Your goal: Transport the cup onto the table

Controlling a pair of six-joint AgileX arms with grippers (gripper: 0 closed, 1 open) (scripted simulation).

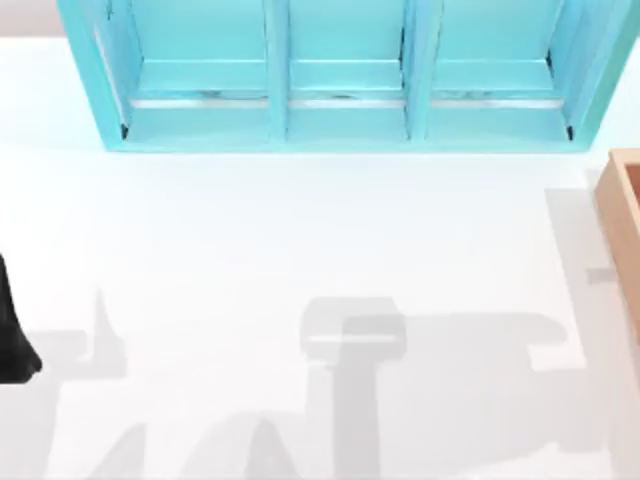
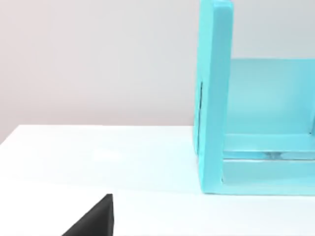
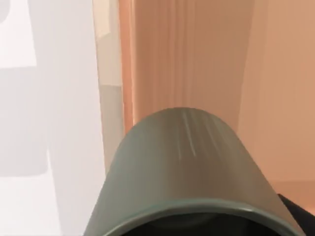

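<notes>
Left gripper (image 1: 15, 345): parked, top view's left edge; can't tell its fingers. Table (image 1: 300, 230) centre is bare, plenty of room; shelf (image 1: 340, 75) spans the upper frame, keep off it. Cup (image 3: 189, 172) sits close under the right wrist camera, over the box (image 3: 197, 59). Grip state: right gripper holds the cup. Judgement: lift clear of the box (image 1: 622, 215) wall at right edge, travel left, set down mid-table.

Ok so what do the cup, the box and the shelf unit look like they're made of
The cup looks like smooth grey-olive ceramic or plastic with a satin finish: faint light streaks run down its side. The box looks like unfinished tan wood, with soft vertical grain on its walls. The shelf unit looks like flat painted board, evenly light blue.
</notes>
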